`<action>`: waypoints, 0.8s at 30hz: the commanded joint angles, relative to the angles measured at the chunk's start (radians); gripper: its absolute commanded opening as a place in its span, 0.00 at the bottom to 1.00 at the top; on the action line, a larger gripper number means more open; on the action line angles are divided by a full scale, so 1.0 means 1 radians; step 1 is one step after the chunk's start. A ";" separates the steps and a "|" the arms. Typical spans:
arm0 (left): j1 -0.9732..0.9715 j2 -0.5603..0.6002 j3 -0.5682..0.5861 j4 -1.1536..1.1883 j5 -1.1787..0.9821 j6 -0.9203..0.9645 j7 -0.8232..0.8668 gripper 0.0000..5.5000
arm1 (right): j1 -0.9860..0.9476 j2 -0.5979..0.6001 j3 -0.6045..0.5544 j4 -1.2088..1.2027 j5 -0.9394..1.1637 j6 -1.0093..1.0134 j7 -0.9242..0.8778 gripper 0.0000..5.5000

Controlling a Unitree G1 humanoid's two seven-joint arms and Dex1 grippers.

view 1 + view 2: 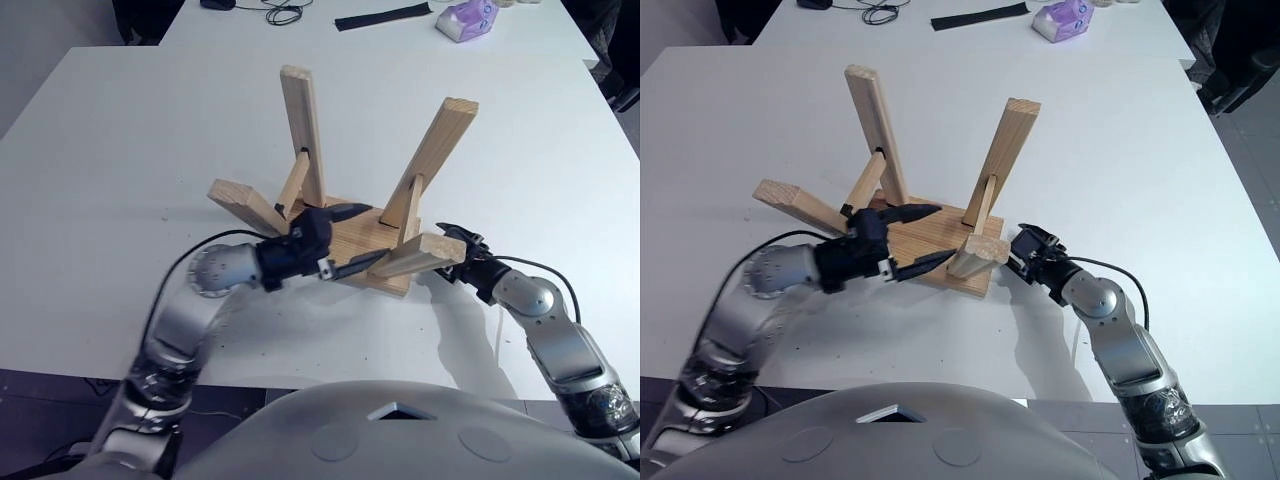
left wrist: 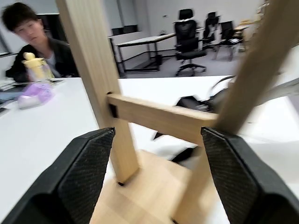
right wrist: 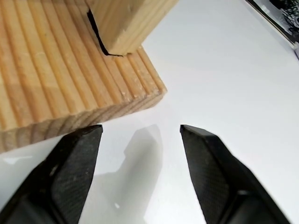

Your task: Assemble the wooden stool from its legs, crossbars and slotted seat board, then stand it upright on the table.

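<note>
The wooden stool lies upside down, its slotted seat board flat on the white table and its legs splayed upward. Two tall legs stand at the back; two lean low at the front. Short crossbars join each side's pair. My left gripper is open over the seat board between the legs; in the left wrist view its fingers point at a crossbar. My right gripper is open at the seat's near right corner, holding nothing.
A second table behind holds a purple tissue pack, a black strap and cables. Bare white tabletop surrounds the stool on every side. Office chairs stand in the room beyond.
</note>
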 commanded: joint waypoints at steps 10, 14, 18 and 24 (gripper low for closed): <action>0.337 0.357 0.306 0.111 -0.136 0.041 -0.372 0.62 | 0.197 -0.052 -0.088 -0.139 0.010 0.045 0.039 0.56; 0.221 0.303 0.281 0.370 0.032 -0.094 -0.299 0.62 | 0.217 -0.071 -0.059 -0.198 0.044 0.064 0.106 0.56; 0.096 0.264 0.294 0.609 0.158 -0.243 -0.218 0.62 | 0.259 -0.121 -0.038 -0.265 0.084 0.072 0.193 0.56; 0.020 0.281 0.326 0.711 0.160 -0.319 -0.267 0.62 | 0.290 -0.163 -0.049 -0.302 0.117 0.071 0.251 0.56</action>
